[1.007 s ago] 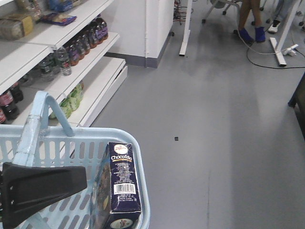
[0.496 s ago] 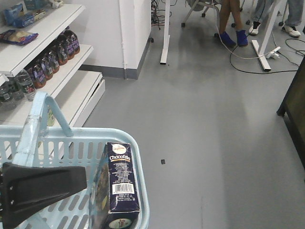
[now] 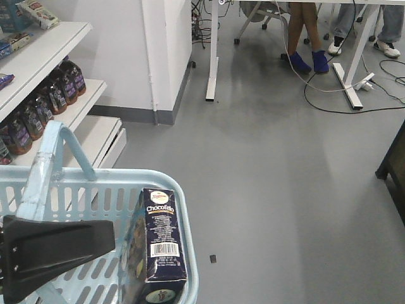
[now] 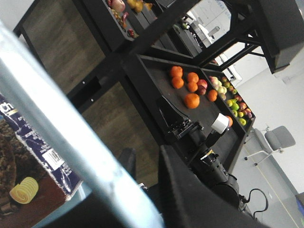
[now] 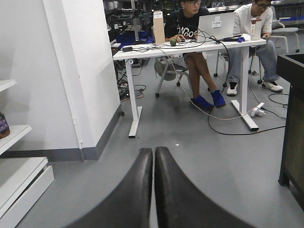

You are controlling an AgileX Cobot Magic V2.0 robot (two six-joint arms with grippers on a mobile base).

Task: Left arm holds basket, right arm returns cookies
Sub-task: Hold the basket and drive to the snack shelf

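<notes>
Grey floor point(image 3: 285, 190) fills the front view; white shelves point(image 3: 50, 44) with dark bottles point(image 3: 44, 104) stand at left. Basket point(image 3: 183, 209) sits lower left, its handle point(image 3: 47, 158) raised. Left tool point(image 3: 60, 252) lies across the handle's lower part and is clamped on it; only one jaw shows. Cookie box point(image 3: 161, 240) stands upright inside the basket, in its right corner, barcode side facing the camera. Small black speck point(image 3: 212, 258) on the floor just beside the basket.

Left wrist view: the handle runs as a blurred pale bar across the frame, the cookie box close behind it at lower left. Beyond, a black fruit stand point(image 4: 156, 71) carries oranges point(image 4: 187, 85). Right arm point(image 4: 216, 168) with its cable shows in front of the stand.

Right wrist view: right tool point(image 5: 154, 190) has its fingers pressed together, nothing between them, above the bare floor. White tabletop point(image 5: 190, 45) behind carries a laptop point(image 5: 216, 23); two people point(image 5: 190, 28) sit there.
</notes>
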